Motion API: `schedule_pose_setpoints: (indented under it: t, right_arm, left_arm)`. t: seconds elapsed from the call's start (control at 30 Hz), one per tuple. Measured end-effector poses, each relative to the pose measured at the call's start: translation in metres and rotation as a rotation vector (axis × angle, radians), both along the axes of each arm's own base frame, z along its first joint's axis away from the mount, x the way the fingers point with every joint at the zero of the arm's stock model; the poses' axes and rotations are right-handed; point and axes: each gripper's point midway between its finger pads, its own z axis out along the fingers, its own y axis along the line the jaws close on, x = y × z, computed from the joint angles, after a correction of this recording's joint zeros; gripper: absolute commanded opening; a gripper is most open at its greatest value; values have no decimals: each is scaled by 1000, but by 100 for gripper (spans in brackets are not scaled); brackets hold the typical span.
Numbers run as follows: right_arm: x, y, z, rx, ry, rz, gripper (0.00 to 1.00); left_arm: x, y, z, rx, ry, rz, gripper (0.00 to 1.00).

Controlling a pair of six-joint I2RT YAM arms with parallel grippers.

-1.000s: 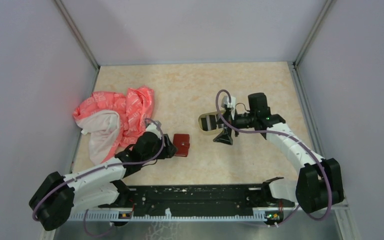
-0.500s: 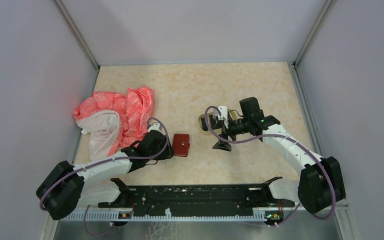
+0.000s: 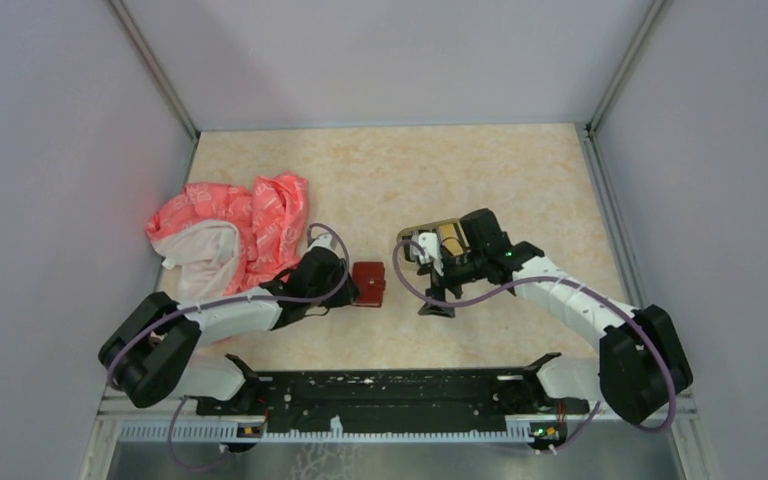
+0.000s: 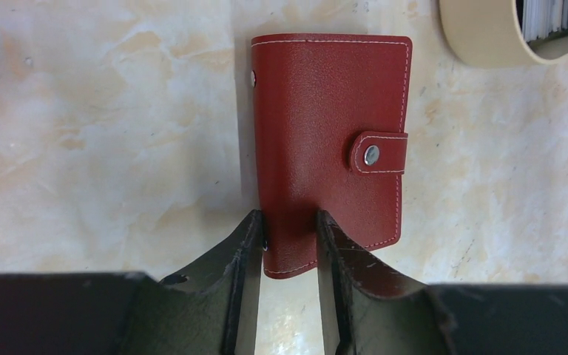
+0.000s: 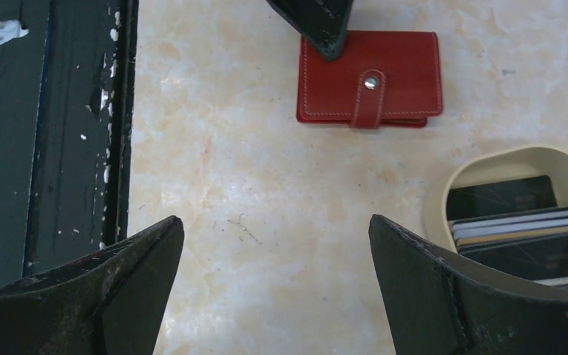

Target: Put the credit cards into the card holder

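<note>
Credit cards [image 5: 521,237] stacked in the oval tan tray [image 5: 444,185] show best below the gaping right gripper [image 5: 274,222]; left gripper [image 4: 288,218] straddles the stitched red card holder [image 4: 325,96], grip unclear.

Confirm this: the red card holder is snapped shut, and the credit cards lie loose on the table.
Wrong place: the credit cards sit stacked in the oval tan tray, as the right wrist view shows. The card holder is snapped shut.

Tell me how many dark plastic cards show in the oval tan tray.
2. One dark plastic card lies at the oval tan tray's end nearest the red leather wallet; the other sits past the pale cards. More may be hidden.
</note>
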Motion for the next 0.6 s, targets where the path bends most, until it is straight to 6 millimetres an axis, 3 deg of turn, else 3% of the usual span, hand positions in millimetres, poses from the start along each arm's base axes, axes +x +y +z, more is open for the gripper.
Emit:
schedule_pose_setpoints:
  t: [0.07,0.13,0.33,0.6]
  right_arm:
    - [-7,5,-9,-18,-7,30,85]
    - [-12,10,-18,-37,-15,54,79]
    - [-9,22,-32,-59,-36,44,65]
    - [7,32,-31,-44,-68,-22,59]
  left_arm:
    - [2,-4,0,-14,2,-5,7]
    - [3,-9,0,-30,4,-11,1]
    - [-2,-24,0,-105,16,-67,0]
    - [-35,-49,-1,-214,62,-119,0]
